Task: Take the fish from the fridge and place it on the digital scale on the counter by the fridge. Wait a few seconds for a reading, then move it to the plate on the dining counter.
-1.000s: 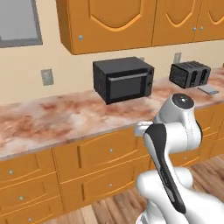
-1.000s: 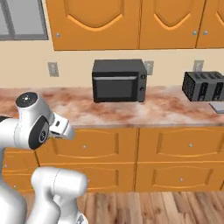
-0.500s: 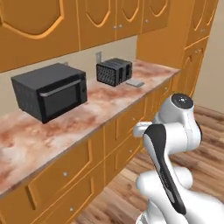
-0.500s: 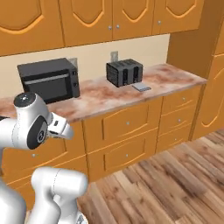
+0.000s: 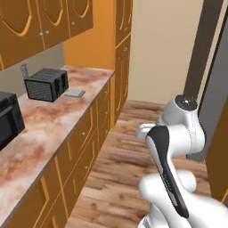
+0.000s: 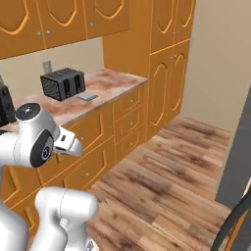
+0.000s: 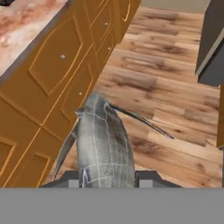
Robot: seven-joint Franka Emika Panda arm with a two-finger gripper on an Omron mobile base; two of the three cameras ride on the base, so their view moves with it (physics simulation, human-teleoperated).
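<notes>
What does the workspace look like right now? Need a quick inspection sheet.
Surface: counter, reddish-brown marbled top, orange drawers below.
Job's things: digital scale lies flat on the counter beside the toaster, nothing on it. Fish is grey and sits between the finger tips in the hand view. A dark grey tall panel at the right may be the fridge; cannot tell.
Clutter: black toaster; edge of a black microwave.
Grippers: gripper shut on the fish, over the wooden floor.
Cables: nothing seen.
Surroundings: orange upper cabinets, tall orange cabinet, beige wall.
</notes>
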